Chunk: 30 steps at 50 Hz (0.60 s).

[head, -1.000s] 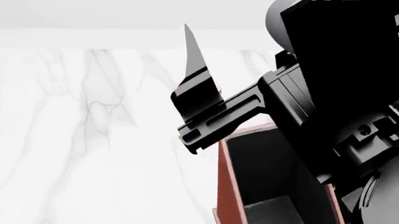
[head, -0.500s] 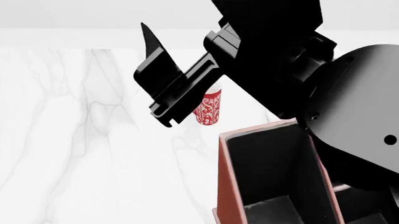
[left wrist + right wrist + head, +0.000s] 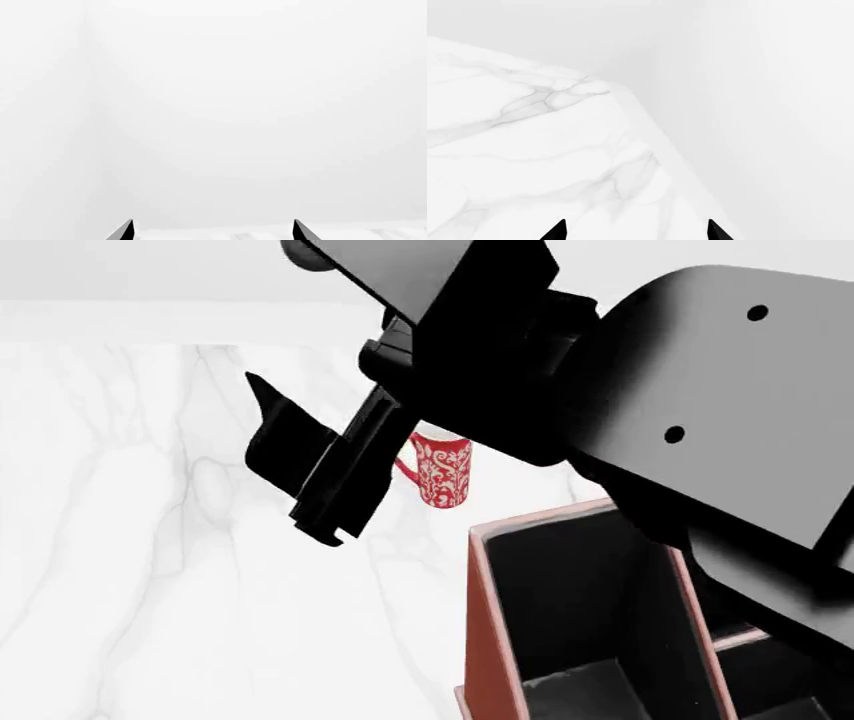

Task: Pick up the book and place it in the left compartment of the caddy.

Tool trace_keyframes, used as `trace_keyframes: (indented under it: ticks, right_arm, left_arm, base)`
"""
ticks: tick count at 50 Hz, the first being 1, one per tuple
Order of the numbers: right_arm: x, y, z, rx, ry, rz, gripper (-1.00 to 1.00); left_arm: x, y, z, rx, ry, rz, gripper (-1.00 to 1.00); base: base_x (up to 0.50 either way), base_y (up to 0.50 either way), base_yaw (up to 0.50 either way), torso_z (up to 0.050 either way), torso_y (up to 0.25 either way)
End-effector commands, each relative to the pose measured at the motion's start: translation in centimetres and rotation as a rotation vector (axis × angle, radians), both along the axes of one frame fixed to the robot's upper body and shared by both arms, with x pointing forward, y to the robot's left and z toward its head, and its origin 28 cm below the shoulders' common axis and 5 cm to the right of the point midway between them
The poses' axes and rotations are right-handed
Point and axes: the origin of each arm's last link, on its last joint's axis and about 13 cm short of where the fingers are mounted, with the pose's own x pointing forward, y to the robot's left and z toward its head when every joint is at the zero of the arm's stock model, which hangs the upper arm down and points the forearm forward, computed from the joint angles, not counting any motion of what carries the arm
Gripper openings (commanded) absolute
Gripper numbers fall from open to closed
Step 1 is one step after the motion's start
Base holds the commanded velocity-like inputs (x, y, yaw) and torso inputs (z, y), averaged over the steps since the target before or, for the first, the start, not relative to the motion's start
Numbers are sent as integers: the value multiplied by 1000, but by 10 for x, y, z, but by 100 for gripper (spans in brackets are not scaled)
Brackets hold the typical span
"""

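Jaws of both grippers are released: each wrist view shows two dark fingertips held well apart with nothing between them, on the left gripper (image 3: 212,233) and the right gripper (image 3: 635,233) alike.

No view shows the book, so neither its direction from the jaws nor its long axis can be read. It may be hidden behind the right arm (image 3: 641,390), which covers the head view from 12 to 4 o'clock. The left compartment (image 3: 561,610) lies open toward 5 o'clock, long and black-lined. Whether a black book stands in it cannot be told against that lining. Its outer wall is the caddy (image 3: 477,630), reddish-brown. The red mug (image 3: 443,472) stands apart at the caddy's 11 o'clock, with the right arm's gripper reaching past it toward 9 o'clock, over the marble table (image 3: 160,570). That makes the right arm the nearer one to the caddy, I judge.

Only the head view shows caddy and mug. The right wrist view gives bare marble and the table's edge, the left wrist view mostly blank wall.
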Motion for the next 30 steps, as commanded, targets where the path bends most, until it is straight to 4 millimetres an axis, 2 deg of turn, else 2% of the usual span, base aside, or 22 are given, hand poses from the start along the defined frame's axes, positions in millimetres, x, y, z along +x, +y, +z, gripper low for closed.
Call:
trace_keyframes:
  ticks: [1, 12, 21, 30]
  right_arm:
    - [1, 10, -1, -95, 26, 56, 100]
    - [2, 26, -6, -112, 79, 152, 100]
    - [10, 41, -9, -133, 126, 213, 100]
    - [14, 44, -17, -168, 179, 244, 100]
  left_arm:
    - [-1, 3, 1, 5, -9, 9, 100]
    - [-1, 4, 2, 12, -15, 10, 100]
    - [-3, 3, 3, 18, -15, 0, 100]
    - [-2, 8, 3, 14, -18, 18, 100]
  base:
    - [0, 0, 0, 0, 0]
    - [0, 0, 0, 0, 0]
    - [0, 0, 0, 0, 0]
    - [0, 0, 0, 0, 0]
